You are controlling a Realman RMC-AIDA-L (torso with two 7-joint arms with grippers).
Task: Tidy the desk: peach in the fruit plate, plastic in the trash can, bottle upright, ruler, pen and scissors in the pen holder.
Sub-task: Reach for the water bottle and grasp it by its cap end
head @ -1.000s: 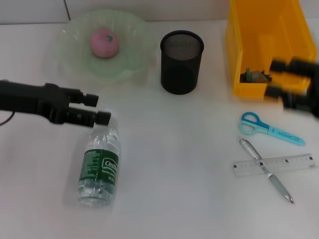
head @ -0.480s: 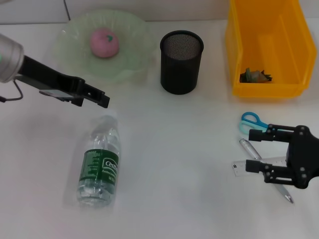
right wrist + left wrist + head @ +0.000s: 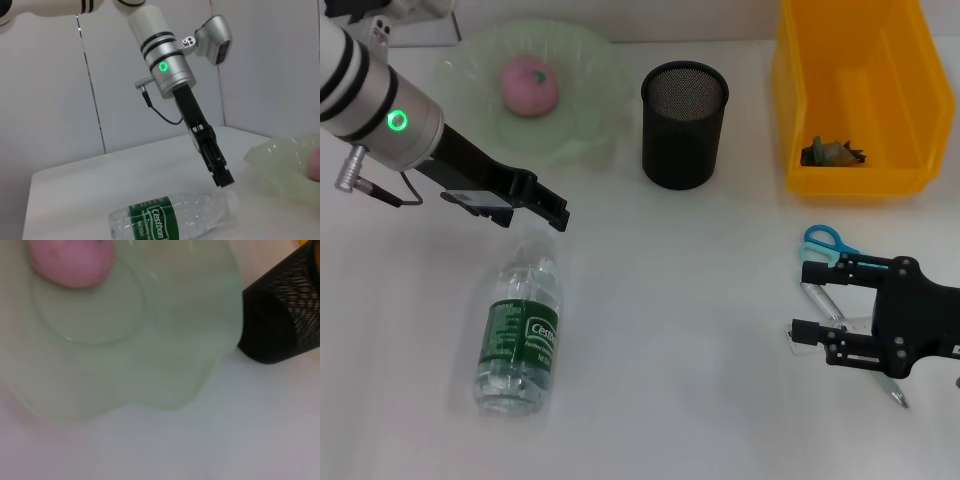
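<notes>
The left hand (image 3: 558, 218) hangs low over the bench (image 3: 670, 300), its dark fingers spread apart with nothing between them, tips just above the cap end of the bottle (image 3: 520, 335). That bottle lies flat on its side, green label up, neck pointing toward the hand; the right wrist view shows the same hand (image 3: 224, 178) slanting down with a slim gap over the bottle (image 3: 170, 220).

Beyond the left arm sits the pale green fruit plate (image 3: 580, 130), and the pink peach (image 3: 528, 85) rests in its middle. The left wrist view looks straight down on that plate (image 3: 175, 360), with the peach (image 3: 70, 262) at one edge and the black mesh pen holder (image 3: 282, 320) just beside the plate's rim.

Over on the other side, the right hand (image 3: 800, 300) is spread wide, one finger near the blue scissors (image 3: 823, 243), the other down by the clear ruler (image 3: 805, 338). It grips nothing. The pen (image 3: 817, 297) lies between those fingers and runs on under the hand. All three are flat on the bench.

The pen holder (image 3: 684, 125) stands upright, well apart from them. The yellow trash can (image 3: 800, 110) sits at the far right with a crumpled bit of plastic (image 3: 832, 152) in its bottom.
</notes>
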